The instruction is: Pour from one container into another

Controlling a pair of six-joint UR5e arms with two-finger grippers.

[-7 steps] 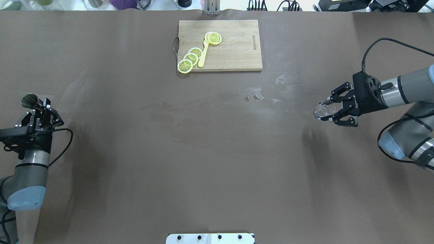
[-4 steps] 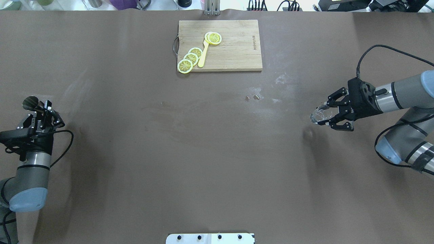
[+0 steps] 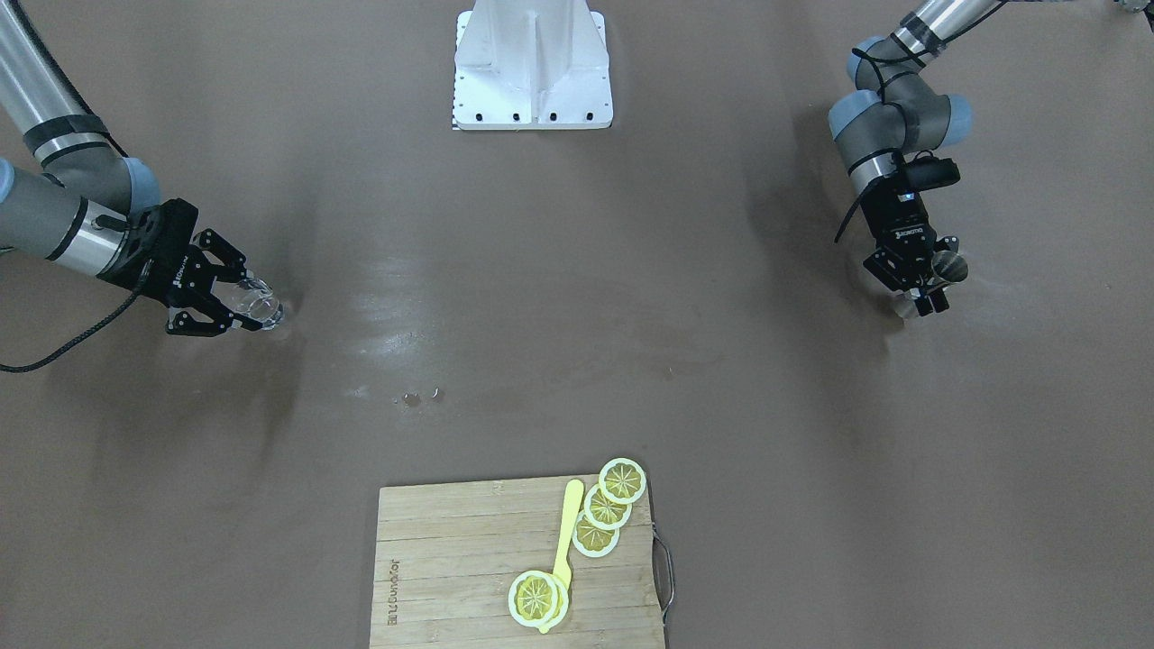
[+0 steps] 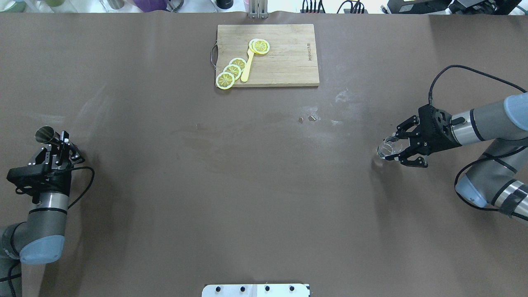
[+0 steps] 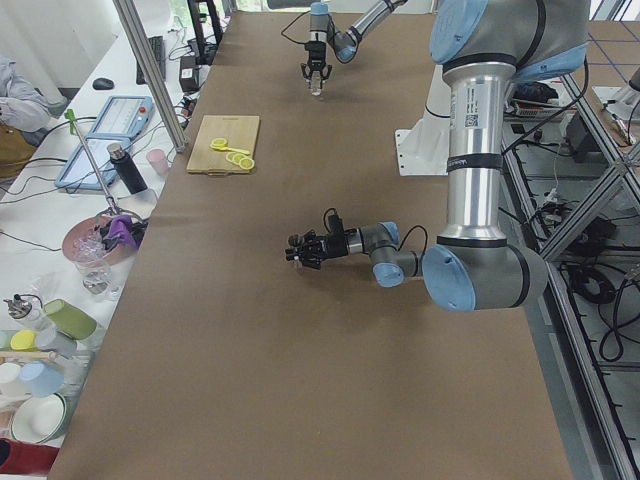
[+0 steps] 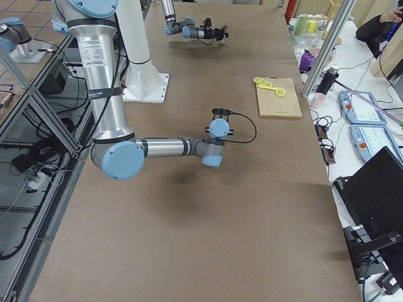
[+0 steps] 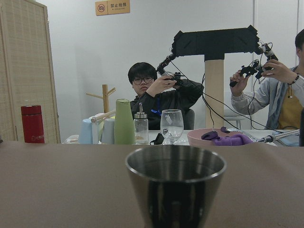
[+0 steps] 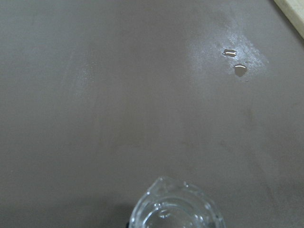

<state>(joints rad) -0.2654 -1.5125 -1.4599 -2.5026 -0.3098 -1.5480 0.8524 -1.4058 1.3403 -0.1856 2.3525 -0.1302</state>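
At the table's far left my left gripper (image 4: 55, 142) is shut on the grey steel jigger (image 4: 45, 134), which stands upright with its open cup on top. That gripper (image 3: 921, 287) and the jigger (image 3: 947, 268) sit at the right of the front-facing view, and the jigger (image 7: 175, 183) fills the bottom of the left wrist view. On the right side my right gripper (image 4: 395, 149) is shut on the small clear glass cup (image 4: 387, 147), low over the table. The front-facing view shows that gripper (image 3: 233, 305) and the cup (image 3: 257, 305) at its left. The cup (image 8: 176, 209) lies at the bottom edge of the right wrist view.
A wooden cutting board (image 4: 288, 62) with lemon slices (image 4: 232, 71) and a yellow spoon (image 4: 247, 68) lies at the far middle. Small water drops (image 4: 307, 119) mark the brown table. The white robot base plate (image 4: 255, 290) is at the near edge. People sit beyond bottles and cups in the left wrist view.
My right gripper has carried the glass cup lower and slightly toward the robot's side. My left gripper with the jigger has also shifted toward the robot's side and a little inward.
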